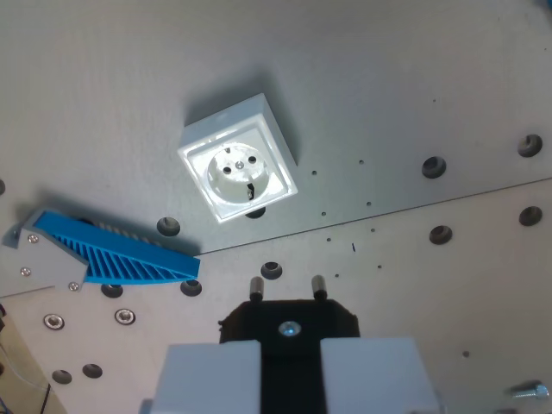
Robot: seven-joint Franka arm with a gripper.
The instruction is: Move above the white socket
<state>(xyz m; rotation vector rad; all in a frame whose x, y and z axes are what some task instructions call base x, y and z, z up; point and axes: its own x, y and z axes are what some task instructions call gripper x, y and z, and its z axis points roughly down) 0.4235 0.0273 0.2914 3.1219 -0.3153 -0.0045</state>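
Note:
The white socket (pixel 238 169) is a square box with a round recess and two pin holes. It sits on the grey plate, up and to the wrist view's left of centre. My gripper (pixel 291 373) is at the bottom edge, shut on a black plug (pixel 289 321). The plug's two metal pins (pixel 256 286) point toward the socket. The socket lies apart from the plug, beyond the pin tips and slightly to the wrist view's left. The pale grey fingers (pixel 211 375) flank the plug on both sides.
A blue ribbed wedge (pixel 125 254) on a grey bracket lies at the wrist view's left, below the socket. The grey metal plate (pixel 414 95) has several screw holes, and a seam runs across it under the socket.

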